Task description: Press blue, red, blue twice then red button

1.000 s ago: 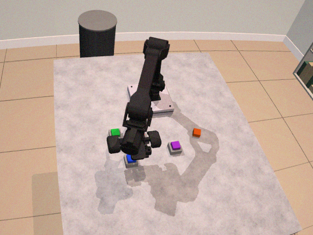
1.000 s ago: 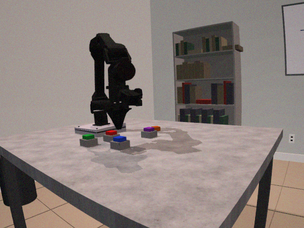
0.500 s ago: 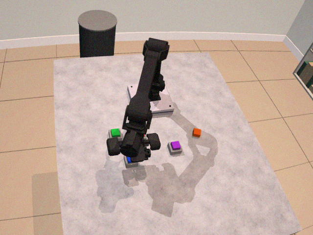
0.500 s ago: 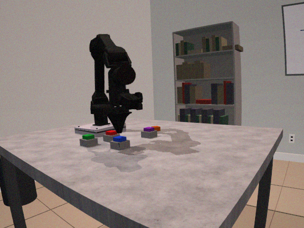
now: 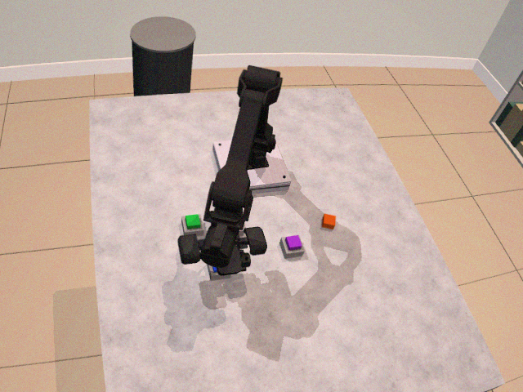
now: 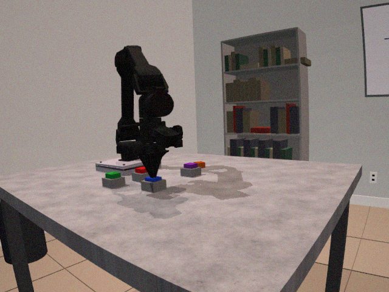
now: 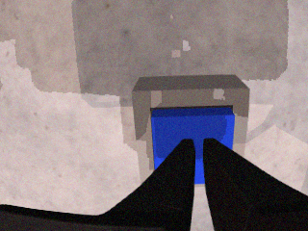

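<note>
The blue button [image 5: 215, 269] [image 6: 158, 179] [image 7: 192, 126] sits on a grey housing, mostly hidden under the gripper in the top view. My gripper [image 6: 152, 176] [image 7: 197, 148] is shut and empty, pointing down, with its tips at the top of the blue cap. The cap stands only a little above its housing, lower than the neighbouring caps. The red button [image 6: 140, 170] is up, behind the blue one in the exterior view; the arm hides it in the top view.
A green button [image 5: 193, 221] [image 6: 113, 174] stands close to the gripper. A purple button [image 5: 293, 242] [image 6: 190, 165] and an orange block [image 5: 328, 220] [image 6: 200, 164] are on the right. The arm's base plate [image 5: 274, 184] [image 6: 103, 166] is behind the buttons.
</note>
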Tool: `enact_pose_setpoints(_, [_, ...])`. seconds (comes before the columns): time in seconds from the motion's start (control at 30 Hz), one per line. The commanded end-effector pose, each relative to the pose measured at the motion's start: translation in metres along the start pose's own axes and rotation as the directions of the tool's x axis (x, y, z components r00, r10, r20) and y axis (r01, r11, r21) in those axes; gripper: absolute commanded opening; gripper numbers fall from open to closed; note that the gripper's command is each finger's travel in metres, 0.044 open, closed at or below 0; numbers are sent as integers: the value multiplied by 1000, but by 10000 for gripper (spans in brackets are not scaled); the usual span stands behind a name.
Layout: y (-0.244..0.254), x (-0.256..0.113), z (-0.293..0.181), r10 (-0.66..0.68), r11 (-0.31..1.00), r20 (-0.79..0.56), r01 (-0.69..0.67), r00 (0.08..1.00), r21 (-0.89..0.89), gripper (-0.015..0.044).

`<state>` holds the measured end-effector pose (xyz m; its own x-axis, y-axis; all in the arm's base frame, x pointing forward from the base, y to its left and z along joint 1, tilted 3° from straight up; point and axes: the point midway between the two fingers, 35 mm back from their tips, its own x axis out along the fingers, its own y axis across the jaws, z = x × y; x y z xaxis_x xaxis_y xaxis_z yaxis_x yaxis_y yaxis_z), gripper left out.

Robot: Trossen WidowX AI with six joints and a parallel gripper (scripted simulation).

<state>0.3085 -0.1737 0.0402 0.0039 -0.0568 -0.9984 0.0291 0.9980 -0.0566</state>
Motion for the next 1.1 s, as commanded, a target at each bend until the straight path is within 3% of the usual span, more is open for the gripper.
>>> enact_pose_setpoints(0.0, [1,2,-2,7,1000,-4,-7,1000,-3,20])
enact_pose_setpoints(0.47, [1,2,-2,7,1000,-4,-7,1000,-3,20])
enact_pose_setpoints(0.6, [1,-28,-1,6,1000,-4,-6,1000,-3,20])
enact_pose_setpoints(0.77, [1,-33,-1,7,1000,-4,-7,1000,-3,20])
enact_pose_setpoints(0.93, [1,-90,-1,7,1000,-4,-7,1000,-3,20])
enact_pose_setpoints(1.07, [1,-92,-1,7,1000,-4,-7,1000,-3,20])
